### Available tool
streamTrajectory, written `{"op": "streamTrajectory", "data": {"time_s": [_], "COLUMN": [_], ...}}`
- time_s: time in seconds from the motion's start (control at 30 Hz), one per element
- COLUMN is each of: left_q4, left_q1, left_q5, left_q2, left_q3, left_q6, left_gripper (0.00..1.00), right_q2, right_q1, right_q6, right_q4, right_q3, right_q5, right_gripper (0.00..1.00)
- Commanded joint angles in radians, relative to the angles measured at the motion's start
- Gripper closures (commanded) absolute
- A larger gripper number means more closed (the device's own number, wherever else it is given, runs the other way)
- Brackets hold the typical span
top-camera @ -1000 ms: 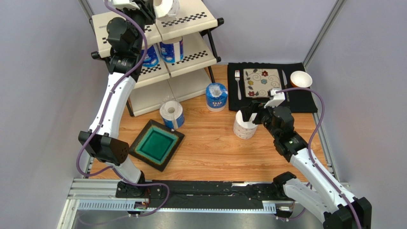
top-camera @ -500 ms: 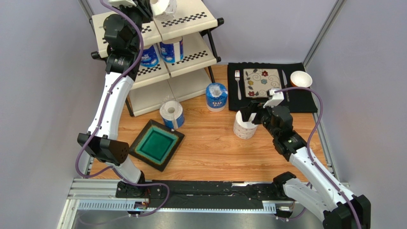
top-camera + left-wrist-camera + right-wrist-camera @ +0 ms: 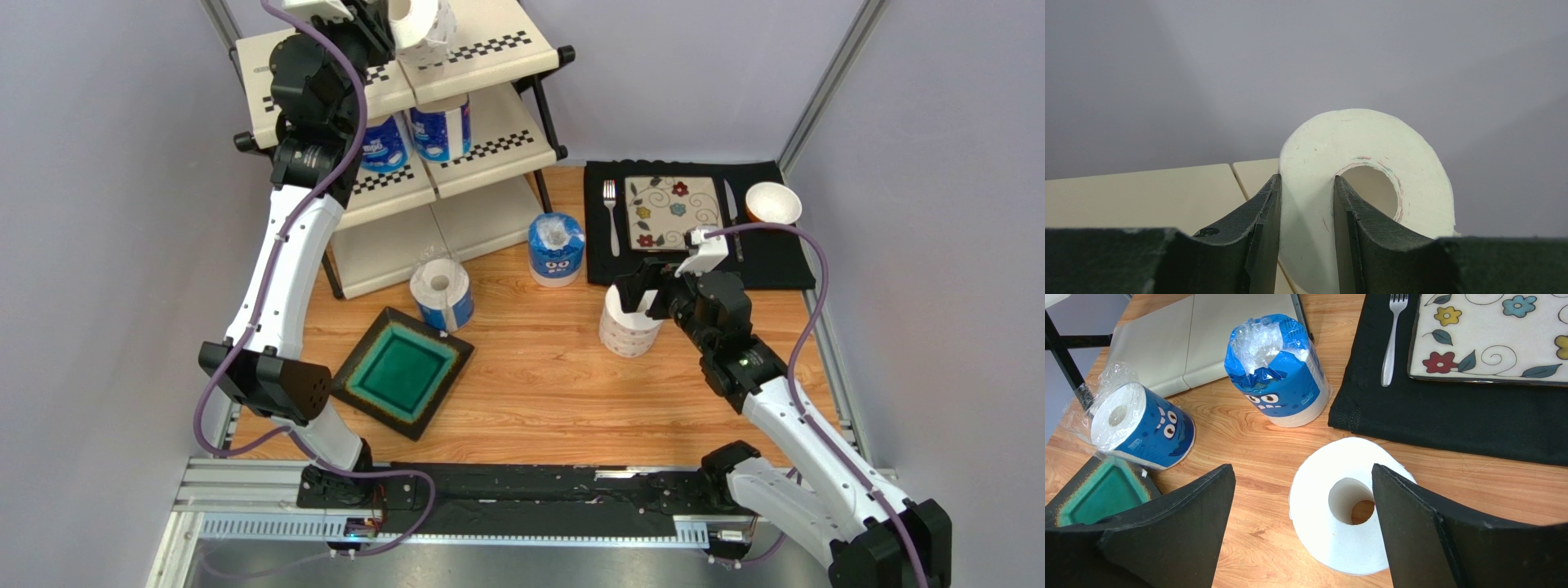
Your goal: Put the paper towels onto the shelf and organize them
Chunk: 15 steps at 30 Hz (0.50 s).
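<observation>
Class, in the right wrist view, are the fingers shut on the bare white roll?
No: the fingers stand wide apart, one well clear of the roll.

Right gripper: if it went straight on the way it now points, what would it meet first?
Hard to tell, but most likely not the unwrapped white roll, which stands on end on the wooden table. The right gripper is open and points nearly level, out over it, with a finger on either side in the wrist view. The gap above the roll is unclear.
</observation>
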Motion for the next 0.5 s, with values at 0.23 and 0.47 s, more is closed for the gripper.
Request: {"op": "streamTrajectory", "data": {"time_s": [0.23, 0.47], "left_q4": [0.067, 0.092], "left_q1": [0.006, 0.007], "left_q5": [-0.009, 0.004], "left_q2": [-0.043, -0.020], "left_q3": [0.024, 0.028], "left_q6": [-0.022, -0.028], "left_gripper": [0.65, 0.58], "right_q2": [-0.004, -0.016], "right_q1": [0.001, -0.001], "right_q6": [0.011, 0.002], "right_q4": [0.040, 0.029], "right_q3": [0.002, 0.005], "right_q5": [0.011, 0.028], "right_gripper": [0.14, 0.14]}}
